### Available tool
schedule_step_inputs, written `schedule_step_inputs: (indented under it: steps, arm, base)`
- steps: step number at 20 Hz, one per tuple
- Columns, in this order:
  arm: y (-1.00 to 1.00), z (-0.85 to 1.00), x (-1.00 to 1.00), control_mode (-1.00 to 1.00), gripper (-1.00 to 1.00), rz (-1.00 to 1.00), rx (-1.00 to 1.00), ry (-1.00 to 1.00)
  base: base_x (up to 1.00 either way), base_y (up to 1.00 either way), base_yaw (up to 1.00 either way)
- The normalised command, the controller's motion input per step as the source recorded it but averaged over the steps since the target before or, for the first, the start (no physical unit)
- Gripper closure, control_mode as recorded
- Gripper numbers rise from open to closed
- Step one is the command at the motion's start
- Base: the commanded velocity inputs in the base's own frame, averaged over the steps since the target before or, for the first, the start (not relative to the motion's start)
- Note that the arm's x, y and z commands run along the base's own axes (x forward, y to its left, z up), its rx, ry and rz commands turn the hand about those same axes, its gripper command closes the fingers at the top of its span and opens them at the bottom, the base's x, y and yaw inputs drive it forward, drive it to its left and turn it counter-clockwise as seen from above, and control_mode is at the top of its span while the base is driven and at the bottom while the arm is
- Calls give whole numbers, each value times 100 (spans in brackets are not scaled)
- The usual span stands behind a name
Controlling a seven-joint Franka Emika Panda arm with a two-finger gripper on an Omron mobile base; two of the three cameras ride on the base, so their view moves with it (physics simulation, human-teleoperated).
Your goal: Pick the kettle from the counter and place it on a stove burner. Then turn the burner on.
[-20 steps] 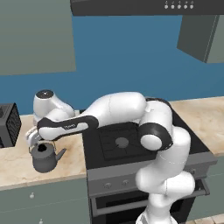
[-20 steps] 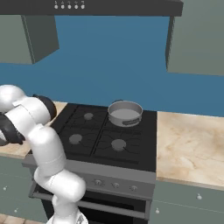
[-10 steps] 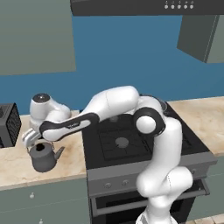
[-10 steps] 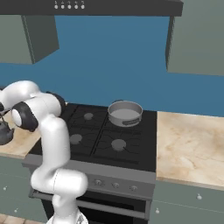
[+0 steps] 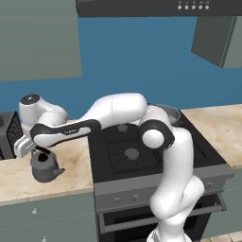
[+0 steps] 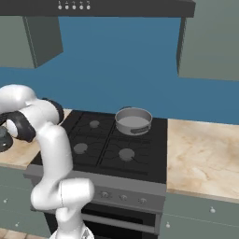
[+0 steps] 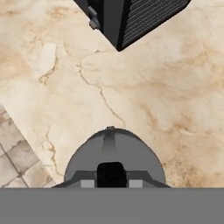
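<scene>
Since a second ago the arm is reaching further left and rising slightly with the kettle (image 5: 46, 167), its elbow swinging forward across the stove, and the jaws are staying closed around the thick handle. From where I am standing, the gripper (image 5: 39, 152) is sitting right on top of the kettle, at the arched handle, and it is looking clamped on that handle, though the fingertips themselves are hidden behind the hand in the left base view. Looking along the hand, the kettle body (image 7: 114, 159) is lying directly under the gripper, filling the lower middle, with the beige counter (image 7: 166, 96) spreading beyond it and a dark slatted appliance (image 7: 131, 17) standing further off.

As for progress, I judge the task is only beginning: the grasp is already made, and the kettle is held just above the counter (image 5: 66, 156) left of the stove, close to the cooktop's edge. It is lifted only slightly. The front-left stove burner (image 5: 131, 153) is waiting bare, while a silver pot (image 6: 133, 120) is occupying a back burner. Carrying the kettle over, setting it down and turning a knob are all left to do.
</scene>
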Motion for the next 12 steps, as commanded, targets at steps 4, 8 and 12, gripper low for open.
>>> schedule_step_inputs:
  steps: [4,8,12]
  arm:
    - [-47,27,-36,-100,100,-4,0,0]
    - [-46,28,-29,-100,100,-3,0,0]
    - [-29,18,-3,-100,100,0,0,0]
  base:
    - [0,0,0]
    - [0,0,0]
    - [0,0,0]
